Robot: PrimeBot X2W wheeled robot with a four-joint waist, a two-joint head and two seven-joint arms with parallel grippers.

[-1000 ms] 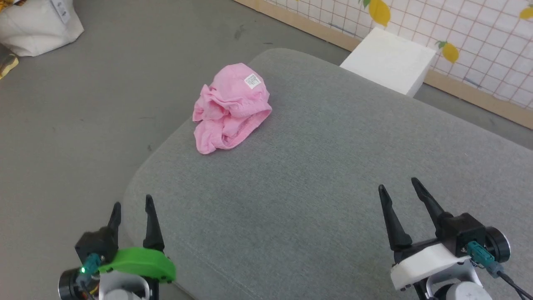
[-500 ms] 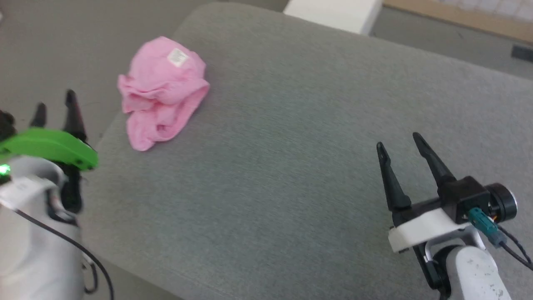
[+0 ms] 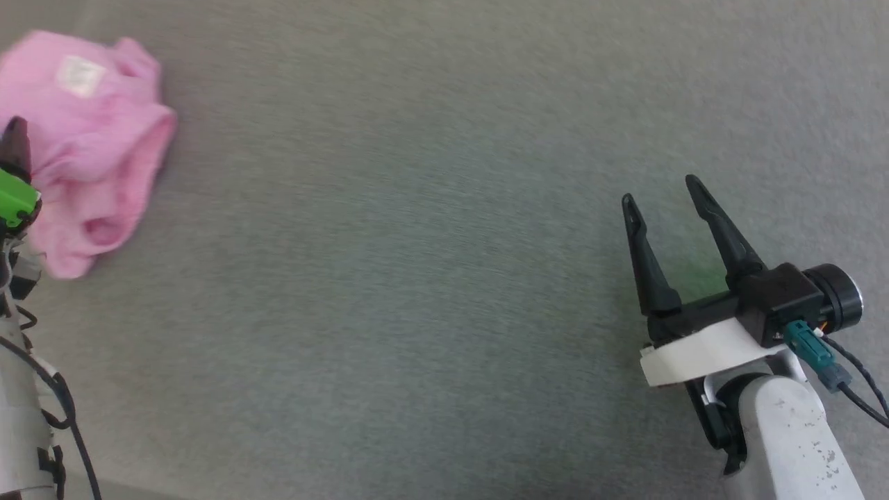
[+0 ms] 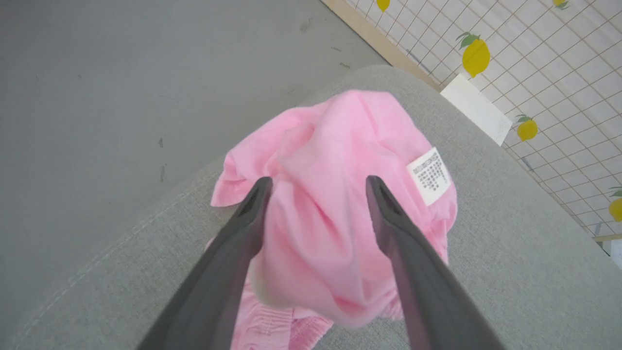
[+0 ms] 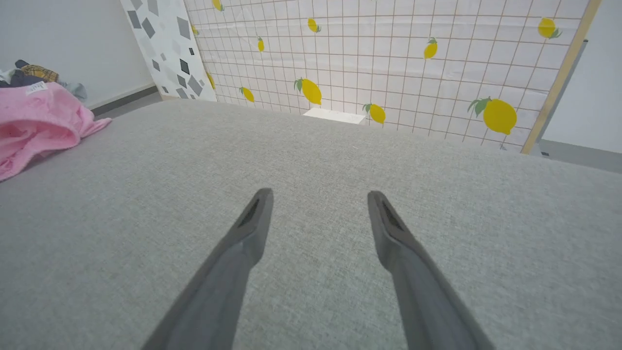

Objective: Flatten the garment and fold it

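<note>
the shorts point(image 4: 335, 204) lie in a crumpled heap near a rounded corner of the grey cushion point(image 4: 510, 253), so nothing is flat yet. in the left wrist view the gathered waistband peeks out at the bottom of the heap. the left gripper point(image 4: 319, 182) hangs just over the heap, its two fingers spread wide to either side of a raised fold. it holds nothing, and i judge it is lined up to pinch that fold and pull the cloth open. whether the tips touch the fabric i cannot tell. the right gripper point(image 3: 660, 191) sits well apart over bare cushion, fingers likewise apart and empty, likely kept clear to take a second edge. a white label point(image 4: 430, 176) faces up on the shorts, with rows of small dark print too fine to read. behind the cushion a gridded wall point(image 5: 388, 58) shows yellow lemons, with no words or brand.
</note>
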